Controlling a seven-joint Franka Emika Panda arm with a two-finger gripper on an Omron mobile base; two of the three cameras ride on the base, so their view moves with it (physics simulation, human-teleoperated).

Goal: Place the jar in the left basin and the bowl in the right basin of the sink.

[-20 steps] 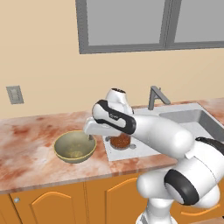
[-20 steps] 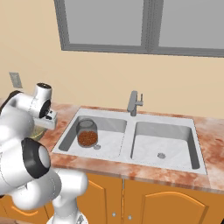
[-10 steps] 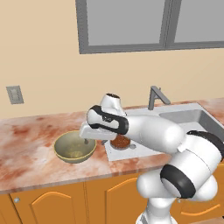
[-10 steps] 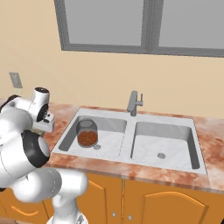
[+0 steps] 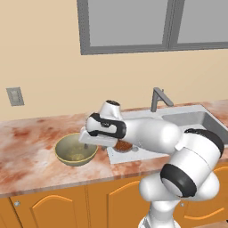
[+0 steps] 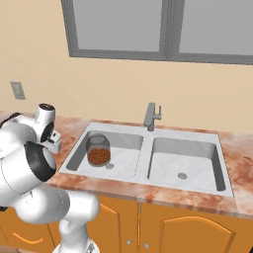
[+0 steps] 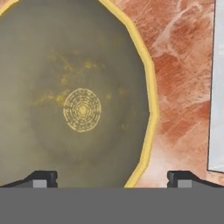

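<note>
The olive-tan bowl [image 5: 73,152] with its yellowish rim sits on the marbled counter left of the sink [image 6: 225,170]. My gripper [image 5: 87,141] hangs open just over the bowl's right rim. In the hand view the bowl [image 7: 83,109] lies close below, and its rim passes between my gripper's [image 7: 111,179] spread fingertips [image 7: 41,179]. The jar [image 6: 99,150] of reddish-brown granules stands upright in the left basin [image 6: 126,158]. From the left base view the jar [image 5: 124,146] is partly hidden behind my arm. The right basin [image 6: 170,153] holds nothing but its drain.
A grey faucet [image 6: 152,116] rises behind the sink's divider. A wall outlet [image 5: 14,96] sits above the counter [image 5: 26,138] at the left, and a window runs above the sink. The sink's pale edge [image 7: 217,87] borders the hand view's right side.
My hand has edged a little further left and down over the bowl's right rim. The jar and bowl have not moved, and the jaws stay open.
</note>
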